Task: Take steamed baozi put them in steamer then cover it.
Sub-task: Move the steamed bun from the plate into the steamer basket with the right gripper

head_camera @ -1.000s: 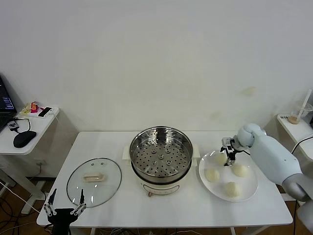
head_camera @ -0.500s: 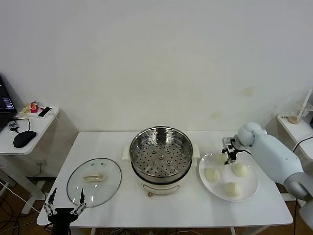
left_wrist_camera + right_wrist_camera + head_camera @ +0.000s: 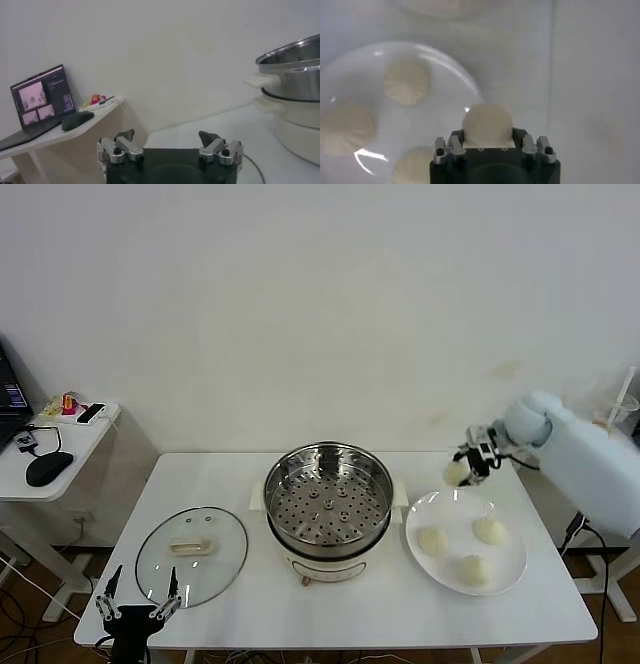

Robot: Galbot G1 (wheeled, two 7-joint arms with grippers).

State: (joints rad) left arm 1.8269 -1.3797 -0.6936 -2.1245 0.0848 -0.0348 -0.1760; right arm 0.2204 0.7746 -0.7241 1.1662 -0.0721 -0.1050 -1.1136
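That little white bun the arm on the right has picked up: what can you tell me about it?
The bun is a small, round, smooth, cream-white dough ball that looks soft. The right gripper is shut on it, its fingers pressed against two opposite sides. It hangs in the air above the far edge of the white plate, not touching it. Three similar buns lie on the plate below; the right wrist view shows it lifted clear of them.

Cream-white baozi (image 3: 455,472), white plate (image 3: 512,569), perforated silver steamer (image 3: 329,494)
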